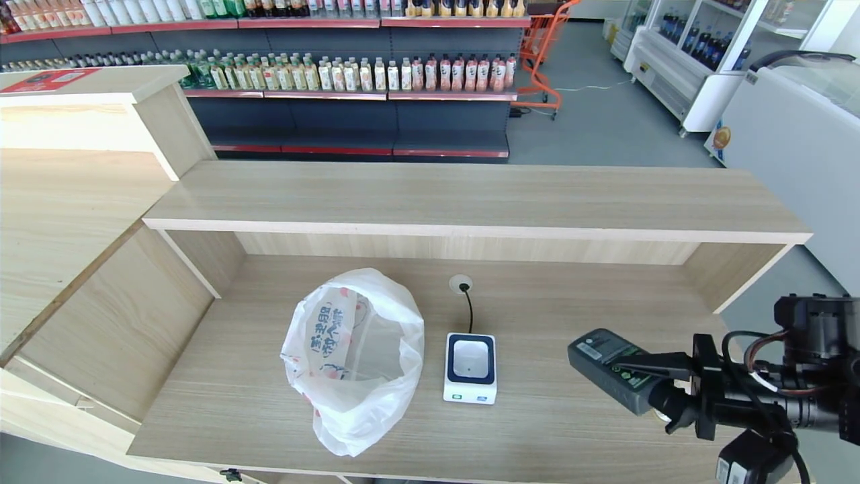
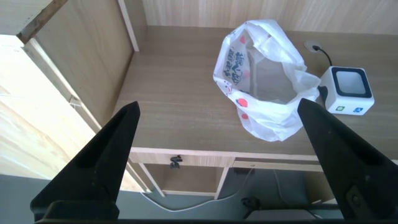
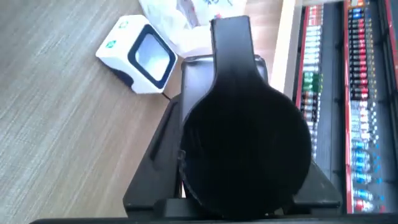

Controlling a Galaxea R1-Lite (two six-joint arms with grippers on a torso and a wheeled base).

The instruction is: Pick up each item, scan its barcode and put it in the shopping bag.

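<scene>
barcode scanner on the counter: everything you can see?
The barcode scanner is a small white box, plastic-looking, with a dark blue frame round a square window facing up. Green and blue marks sit on its front face. A black cable runs from its rear to a grommet in the wooden counter. It sits flat beside the shopping bag; whether they touch is unclear.

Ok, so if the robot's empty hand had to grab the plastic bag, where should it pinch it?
Probably the top edge of the shopping bag, on its printed left side, coming down from above with the left gripper, its jaws open. The bag is thin and floppy with its mouth gaping upward, so only the edge can be pinched, and the scanner crowds the right side.
</scene>
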